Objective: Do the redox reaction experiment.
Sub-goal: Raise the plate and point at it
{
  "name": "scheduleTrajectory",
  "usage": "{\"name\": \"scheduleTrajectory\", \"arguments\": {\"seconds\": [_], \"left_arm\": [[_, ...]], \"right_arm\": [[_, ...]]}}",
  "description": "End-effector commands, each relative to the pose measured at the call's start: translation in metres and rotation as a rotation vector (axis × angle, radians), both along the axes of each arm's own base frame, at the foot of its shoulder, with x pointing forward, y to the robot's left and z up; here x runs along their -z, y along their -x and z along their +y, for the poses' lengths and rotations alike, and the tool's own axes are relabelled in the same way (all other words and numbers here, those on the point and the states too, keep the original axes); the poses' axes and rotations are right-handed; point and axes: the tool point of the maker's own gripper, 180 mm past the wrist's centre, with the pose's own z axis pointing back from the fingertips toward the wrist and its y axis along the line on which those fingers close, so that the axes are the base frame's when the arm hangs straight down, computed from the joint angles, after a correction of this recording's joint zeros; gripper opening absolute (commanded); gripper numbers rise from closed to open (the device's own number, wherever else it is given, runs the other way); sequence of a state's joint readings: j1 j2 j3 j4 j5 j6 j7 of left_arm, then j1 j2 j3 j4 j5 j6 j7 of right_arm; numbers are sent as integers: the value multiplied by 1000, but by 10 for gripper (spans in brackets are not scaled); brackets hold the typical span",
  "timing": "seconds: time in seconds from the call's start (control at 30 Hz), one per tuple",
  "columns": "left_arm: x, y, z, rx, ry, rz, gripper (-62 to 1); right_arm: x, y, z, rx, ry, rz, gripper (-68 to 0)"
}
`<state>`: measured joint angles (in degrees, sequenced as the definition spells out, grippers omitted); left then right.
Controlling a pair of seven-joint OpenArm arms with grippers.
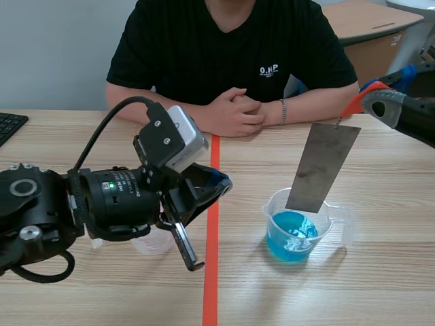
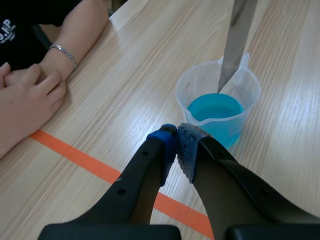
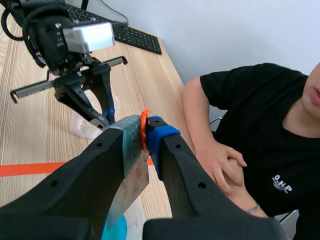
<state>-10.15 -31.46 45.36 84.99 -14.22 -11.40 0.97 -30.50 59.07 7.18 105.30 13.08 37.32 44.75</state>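
Note:
A clear beaker (image 1: pixel 338 219) of blue liquid (image 1: pixel 292 234) stands right of the orange tape line. A grey metal plate (image 1: pixel 319 166) hangs tilted over it, its lower end inside the beaker's mouth (image 2: pixel 200 85); I cannot tell if it touches the liquid. The plate hangs from an orange clip (image 1: pixel 352 105), and my right gripper (image 1: pixel 374 92) is shut on that clip, raised at the far right. In the right wrist view the plate (image 3: pixel 132 170) drops from between the fingers. My left gripper (image 1: pixel 221 183) is shut on nothing, its tips (image 2: pixel 177 145) short of the beaker.
A person sits across the table with clasped hands (image 1: pixel 234 112) resting on it. An empty clear cup (image 1: pixel 153 241) stands under my left arm. A black keyboard (image 1: pixel 10 125) lies at the far left edge.

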Motion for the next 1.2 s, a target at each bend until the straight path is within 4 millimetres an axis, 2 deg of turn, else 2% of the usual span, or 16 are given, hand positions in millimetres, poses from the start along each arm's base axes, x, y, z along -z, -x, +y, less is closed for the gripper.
{"name": "scheduleTrajectory", "arguments": {"seconds": [0.0,0.4,0.63,1.17], "left_arm": [[-11,-1,-9,7,39,-26,-568],[8,-2,-47,27,55,14,-568],[15,-10,-54,16,48,21,-568],[14,-10,-56,18,51,14,-568]], "right_arm": [[-15,-2,0,-10,-17,-45,-660],[-16,-2,0,-11,-19,-46,-660],[-16,-2,0,-11,-19,-46,-660],[-16,-2,0,-11,-19,-46,-660]]}}
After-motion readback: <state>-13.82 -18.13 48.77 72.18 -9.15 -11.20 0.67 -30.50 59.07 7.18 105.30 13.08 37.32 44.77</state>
